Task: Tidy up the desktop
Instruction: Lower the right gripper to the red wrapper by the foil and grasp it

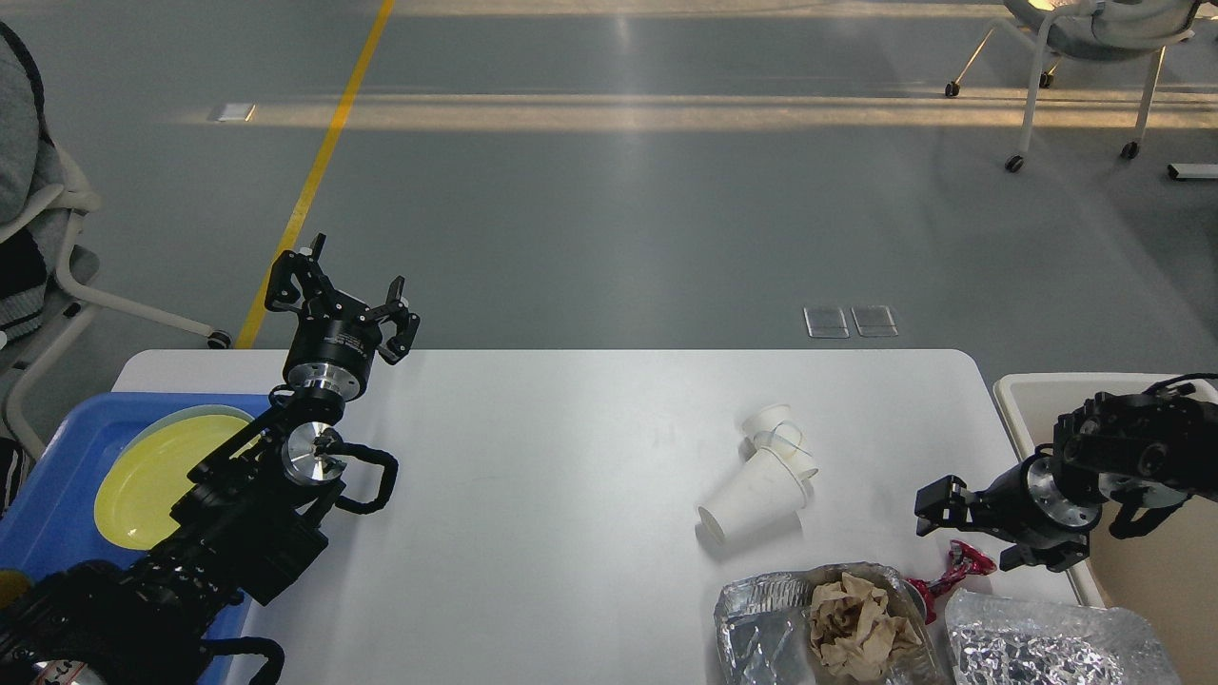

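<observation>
Head view across large white rounded-corner desktop (533, 495), two black arms over its ends.

Left gripper (344, 303) raised above far-left edge, fingers spread apart, empty; right gripper (937, 514) low beside crumpled foil trays (771, 618), fingers spread open; tipped white paper cups (766, 480) between.

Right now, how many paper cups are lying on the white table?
3, as far as I can tell: one large paper cup on its side, two smaller cups bunched behind it. Nested ones may be hidden.

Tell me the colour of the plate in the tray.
Pale yellow; the plate sits in the blue tray, clearest in the head view.
</observation>
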Controlling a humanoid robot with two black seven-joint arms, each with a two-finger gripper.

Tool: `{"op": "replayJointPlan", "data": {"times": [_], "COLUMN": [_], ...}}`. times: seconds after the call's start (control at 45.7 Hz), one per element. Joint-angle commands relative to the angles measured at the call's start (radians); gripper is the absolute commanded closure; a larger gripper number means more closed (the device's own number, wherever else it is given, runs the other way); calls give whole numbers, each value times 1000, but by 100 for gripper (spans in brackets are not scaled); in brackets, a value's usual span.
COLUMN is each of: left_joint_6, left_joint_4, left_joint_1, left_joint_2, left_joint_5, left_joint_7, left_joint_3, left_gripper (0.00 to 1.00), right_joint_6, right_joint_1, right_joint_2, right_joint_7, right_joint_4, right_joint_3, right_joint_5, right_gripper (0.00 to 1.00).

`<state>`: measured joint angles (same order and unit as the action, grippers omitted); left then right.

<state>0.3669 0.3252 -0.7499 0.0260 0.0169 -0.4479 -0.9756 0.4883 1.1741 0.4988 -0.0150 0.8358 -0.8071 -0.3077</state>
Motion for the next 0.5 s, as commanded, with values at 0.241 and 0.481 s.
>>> {"op": "replayJointPlan", "data": {"times": [0.241,0.481], "left_joint_6": [1,1], "left_joint_4": [0,0], "left_joint_1": [0,0], "left_joint_2": [0,0], "left_joint_5": [0,0], "left_joint_7": [0,0], "left_joint_3": [0,0], "left_gripper": [0,0], "right_joint_6": [-83,-114], "right_joint_1": [-93,-139], "right_joint_2": [-37,-72], "right_joint_7": [-5,-13], "right_joint_4": [-81,-129], "right_joint_3": [0,2], "right_joint_5": [1,30], "right_gripper": [1,2]}}
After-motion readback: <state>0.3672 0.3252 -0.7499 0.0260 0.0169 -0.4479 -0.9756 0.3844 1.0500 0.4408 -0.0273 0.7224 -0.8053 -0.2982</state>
